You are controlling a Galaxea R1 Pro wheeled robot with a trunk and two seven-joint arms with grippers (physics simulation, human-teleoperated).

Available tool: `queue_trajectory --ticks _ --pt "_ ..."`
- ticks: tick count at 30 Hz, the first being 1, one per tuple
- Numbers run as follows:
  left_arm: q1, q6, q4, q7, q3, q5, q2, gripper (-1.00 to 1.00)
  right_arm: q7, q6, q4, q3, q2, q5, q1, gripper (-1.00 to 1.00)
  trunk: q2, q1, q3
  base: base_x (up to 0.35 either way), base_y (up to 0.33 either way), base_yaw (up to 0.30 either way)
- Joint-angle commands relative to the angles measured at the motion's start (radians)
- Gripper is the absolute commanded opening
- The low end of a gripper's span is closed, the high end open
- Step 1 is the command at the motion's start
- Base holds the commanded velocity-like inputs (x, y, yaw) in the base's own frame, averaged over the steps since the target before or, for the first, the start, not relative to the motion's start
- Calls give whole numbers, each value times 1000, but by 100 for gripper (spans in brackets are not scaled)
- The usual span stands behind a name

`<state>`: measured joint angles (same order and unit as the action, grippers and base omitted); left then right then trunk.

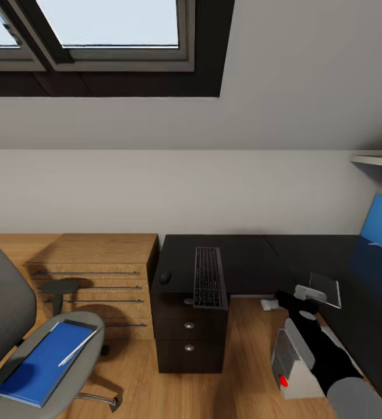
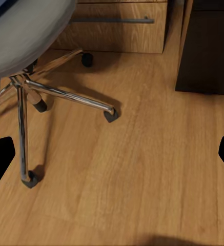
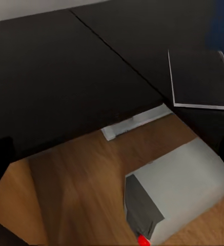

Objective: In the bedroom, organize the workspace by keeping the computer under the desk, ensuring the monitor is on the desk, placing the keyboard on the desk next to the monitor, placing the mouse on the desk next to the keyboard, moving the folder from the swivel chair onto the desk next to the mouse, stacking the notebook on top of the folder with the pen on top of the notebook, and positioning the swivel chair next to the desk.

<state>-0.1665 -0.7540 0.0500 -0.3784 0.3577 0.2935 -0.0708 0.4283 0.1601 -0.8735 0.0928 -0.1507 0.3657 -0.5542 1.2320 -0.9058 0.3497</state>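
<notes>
Looking down, you've got the keyboard point(image 1: 208, 277) and mouse point(image 1: 165, 277) on the desk point(image 1: 246, 256), folder point(image 1: 44, 363) w/ pen point(image 1: 77, 348) on the swivel chair point(image 1: 39, 349) seat, computer point(image 1: 296, 364) on the floor by the desk. Right gripper point(image 1: 307, 291) near the desk edge; can't tell how wide either claw's open.

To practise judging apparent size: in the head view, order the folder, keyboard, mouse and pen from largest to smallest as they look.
1. Folder, though it lies nearer the camera, which inflates it.
2. Keyboard.
3. Pen, long but very thin.
4. Mouse; its ranking against the pen is unsure.
</notes>
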Motion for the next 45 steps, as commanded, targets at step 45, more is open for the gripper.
queue_trajectory --ticks 45 --pt "-1 -5 -4 -10 10 8 -5 100 -75 -182 589 -8 -186 91 -213 100 1 0 1 209 -114 0"
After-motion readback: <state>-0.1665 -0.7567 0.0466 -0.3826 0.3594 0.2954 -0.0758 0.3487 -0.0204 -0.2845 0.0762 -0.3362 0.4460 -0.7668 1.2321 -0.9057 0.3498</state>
